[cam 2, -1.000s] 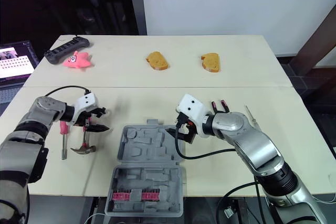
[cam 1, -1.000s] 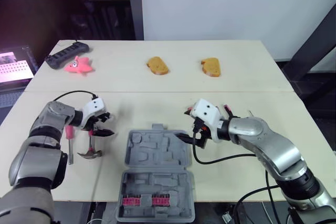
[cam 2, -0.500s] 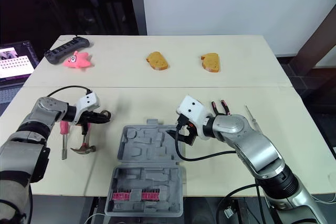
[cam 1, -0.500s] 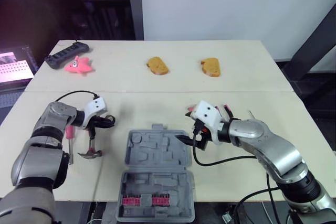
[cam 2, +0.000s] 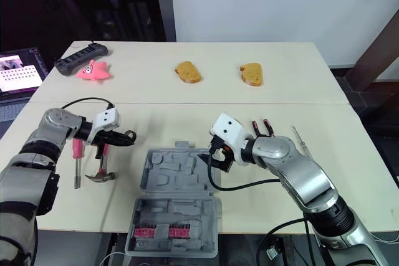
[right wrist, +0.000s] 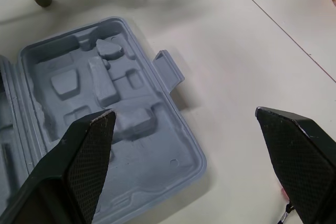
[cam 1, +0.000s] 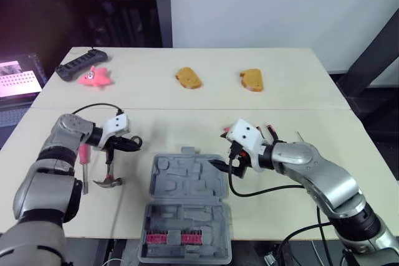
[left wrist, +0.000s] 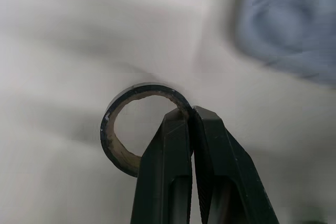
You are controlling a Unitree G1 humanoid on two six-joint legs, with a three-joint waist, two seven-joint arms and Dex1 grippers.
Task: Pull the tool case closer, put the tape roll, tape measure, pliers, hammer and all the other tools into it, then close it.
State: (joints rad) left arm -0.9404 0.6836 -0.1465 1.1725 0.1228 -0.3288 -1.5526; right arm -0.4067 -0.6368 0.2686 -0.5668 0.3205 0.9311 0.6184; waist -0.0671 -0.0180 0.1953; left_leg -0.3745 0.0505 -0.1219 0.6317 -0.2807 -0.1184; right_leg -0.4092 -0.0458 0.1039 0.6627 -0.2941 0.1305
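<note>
Holding the tape roll, is it?

— Yes. The left gripper has its fingers clamped on the ring's wall, one inside and one outside. I can't say for sure whether the roll is clear of the table.

Which way is the case from there?

— To the robot's right of that gripper, near, and a little closer to the robot. It lies open with the hinge running left to right. The moulded tray is the far half, and the lid half sits at the table's front edge. As I judge it, the left arm needs only a short sweep rightward over the tray's left rim.

And the right gripper?

— Spread wide, with nothing between the fingers. It hovers at the tray's right rim, low over it.

What lies around them?

— The hammer and screwdriver lie on the table just beside the left gripper, on the robot's side of it. Their long axes run roughly toward the robot. The pliers lie beyond the right forearm.
</note>
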